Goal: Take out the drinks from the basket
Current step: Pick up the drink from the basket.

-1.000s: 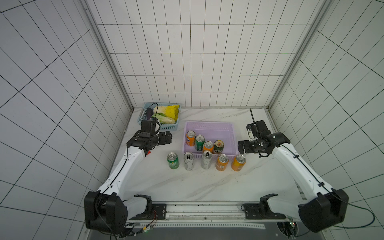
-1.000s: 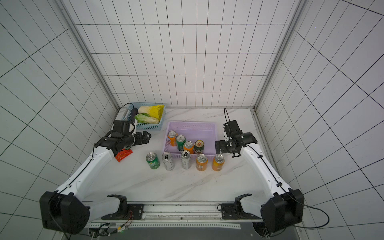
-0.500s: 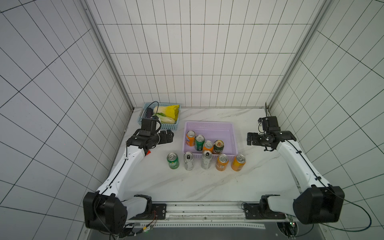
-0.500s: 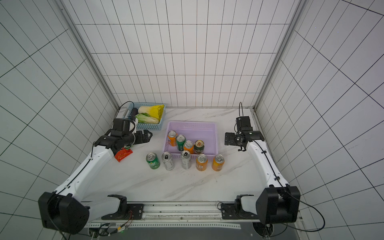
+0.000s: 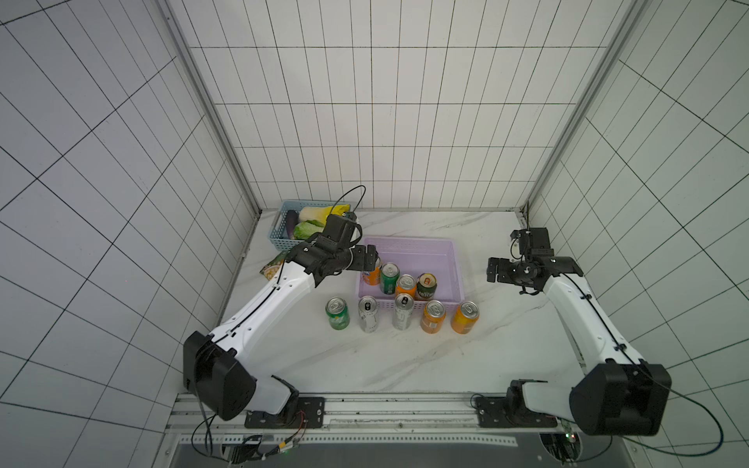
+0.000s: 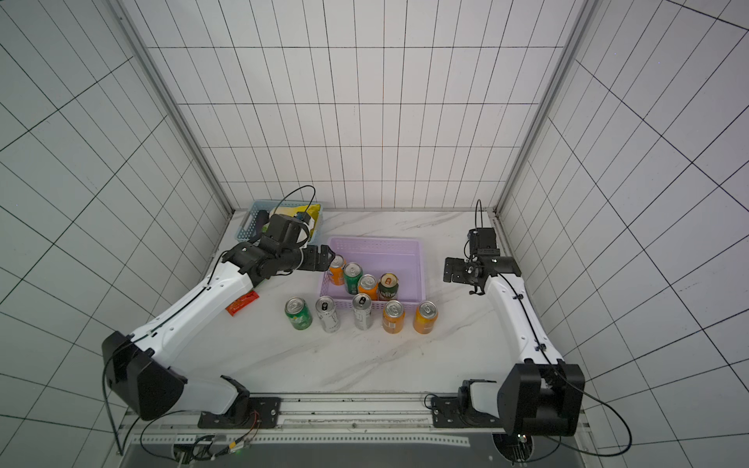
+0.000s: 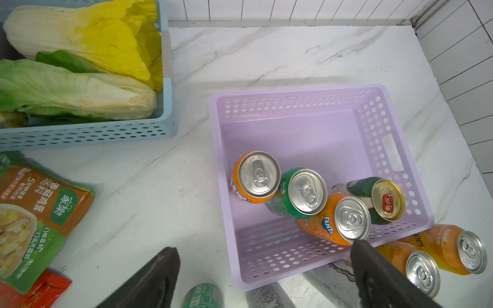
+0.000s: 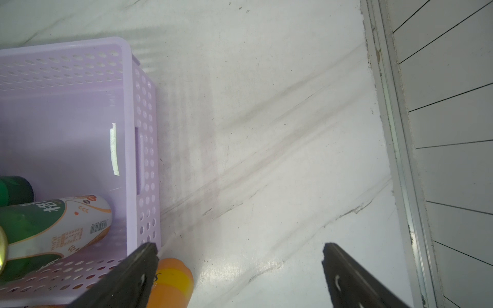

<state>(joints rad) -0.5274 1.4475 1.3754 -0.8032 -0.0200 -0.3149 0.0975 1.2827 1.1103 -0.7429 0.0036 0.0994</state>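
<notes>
On the surface (image 5: 405,364), 5 cans (image 5: 403,318) stand in a row just before the basket (image 5: 411,244); 4 cans (image 5: 390,279) wait inside. The left jaws gape empty over its left end; the right jaws gape empty beside it.

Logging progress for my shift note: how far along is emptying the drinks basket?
Done: five cans stand on the table before the lilac basket. In hand: nothing; left gripper, jaws open, by the basket's end orange can; right gripper open, aside. Left: four cans inside.
</notes>
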